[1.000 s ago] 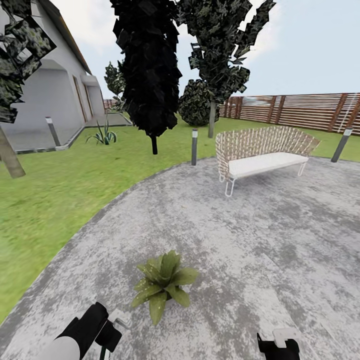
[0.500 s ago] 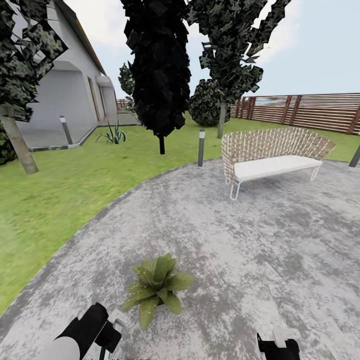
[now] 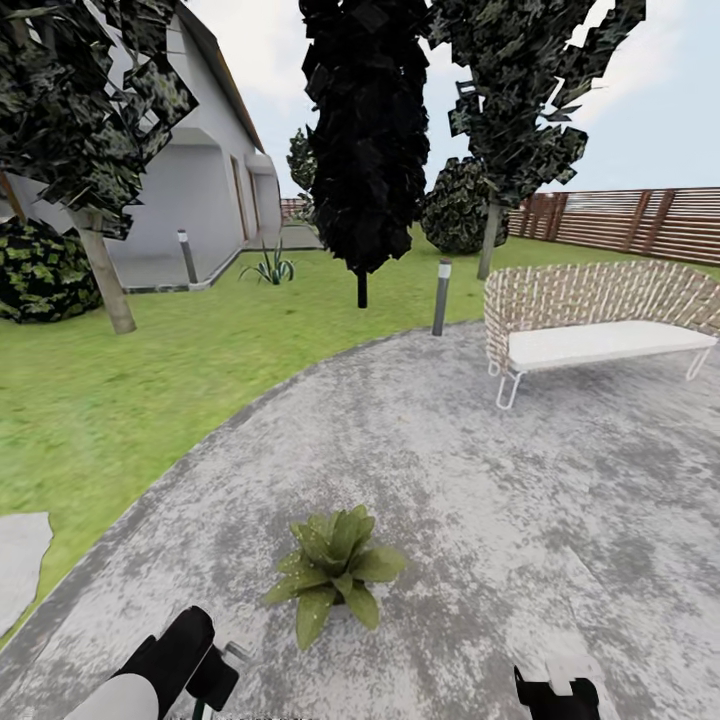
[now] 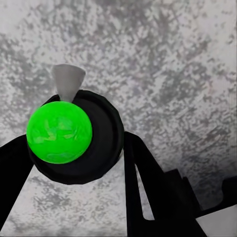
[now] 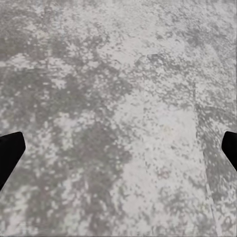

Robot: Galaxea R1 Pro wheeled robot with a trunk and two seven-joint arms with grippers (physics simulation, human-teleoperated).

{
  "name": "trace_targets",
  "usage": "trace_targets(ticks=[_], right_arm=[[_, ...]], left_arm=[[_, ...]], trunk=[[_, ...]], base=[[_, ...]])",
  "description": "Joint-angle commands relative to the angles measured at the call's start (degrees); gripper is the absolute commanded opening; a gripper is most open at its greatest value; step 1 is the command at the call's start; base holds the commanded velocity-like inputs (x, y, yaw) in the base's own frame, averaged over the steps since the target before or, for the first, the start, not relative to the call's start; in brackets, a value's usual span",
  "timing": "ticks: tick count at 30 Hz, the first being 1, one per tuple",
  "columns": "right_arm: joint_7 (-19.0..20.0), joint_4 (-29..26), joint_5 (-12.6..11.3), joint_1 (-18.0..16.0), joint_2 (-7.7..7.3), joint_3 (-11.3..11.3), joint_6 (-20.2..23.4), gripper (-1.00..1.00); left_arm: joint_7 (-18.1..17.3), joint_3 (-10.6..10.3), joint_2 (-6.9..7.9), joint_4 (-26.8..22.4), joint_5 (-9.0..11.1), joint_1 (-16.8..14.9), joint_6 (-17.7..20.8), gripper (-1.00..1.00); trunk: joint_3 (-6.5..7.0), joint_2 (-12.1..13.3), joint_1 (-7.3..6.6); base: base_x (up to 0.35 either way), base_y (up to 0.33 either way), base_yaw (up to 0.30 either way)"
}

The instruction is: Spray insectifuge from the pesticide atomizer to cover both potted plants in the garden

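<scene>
The left pincer (image 4: 74, 163) pinches a dark round bottle with a bright green ball on it, and a small grey nozzle sticks out past the ball. This is likely the pesticide atomizer (image 4: 74, 136), though its top looks green here. From the head camera, that arm sits at the bottom edge and the bottle is too hidden to make out.

The right pincer (image 5: 118, 148) is spread wide, with its two black fingertips (image 5: 10, 150) at the far sides and nothing between them, just the speckled grey patio (image 5: 123, 98) below.

Just ahead of the left arm, one potted plant (image 3: 335, 572) sits on the patio. Its pot is hidden under the pointed green leaves, which carry tiny pale specks (image 3: 300, 590).

Farther off stand a wicker seat (image 3: 600, 325), a short grey post (image 3: 440, 297), dark trees (image 3: 370, 140), grass (image 3: 110, 400), a brown fence (image 3: 650, 220) and a house (image 3: 200, 170).
</scene>
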Motion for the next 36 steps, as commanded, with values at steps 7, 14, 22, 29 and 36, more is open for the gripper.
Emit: trace_targets(ticks=[7, 14, 22, 29, 36], right_arm=[[-0.2, 0.1, 0.6, -0.1, -0.19, -0.4, -0.2, 1.00], [-0.2, 0.2, 0.6, -0.1, -0.29, -0.4, -0.2, 1.00], [0.0, -0.1, 0.9, -0.1, 0.34, -0.2, -0.2, 1.00], [0.1, -0.5, 1.0, -0.1, 0.52, -0.1, -0.2, 1.00], [0.1, -0.4, 1.0, -0.1, 0.35, -0.1, -0.2, 1.00]], left_arm=[[2.9, 0.7, -0.33, -0.1, -2.1, 0.0, 0.2, -1.00], [2.7, 0.5, -0.84, -0.9, -2.1, -1.3, 2.4, -1.00], [-10.0, -3.5, -0.95, -0.9, -5.9, -7.8, 4.9, -1.00], [-14.3, -7.0, -0.97, -1.0, -9.1, -8.6, 11.2, -1.00], [-14.5, -7.9, -1.06, -0.6, -9.3, -8.4, 11.8, -1.00]], trunk=[[-0.05, 0.0, -0.01], [-0.05, 0.0, -0.01], [-0.05, 0.0, -0.01], [-0.05, 0.0, -0.01], [-0.05, 0.0, -0.01]], base=[[0.000, 0.000, 0.076], [0.000, 0.000, 0.002], [0.000, 0.000, 0.000], [0.000, 0.000, 0.000], [0.000, 0.000, 0.000]])
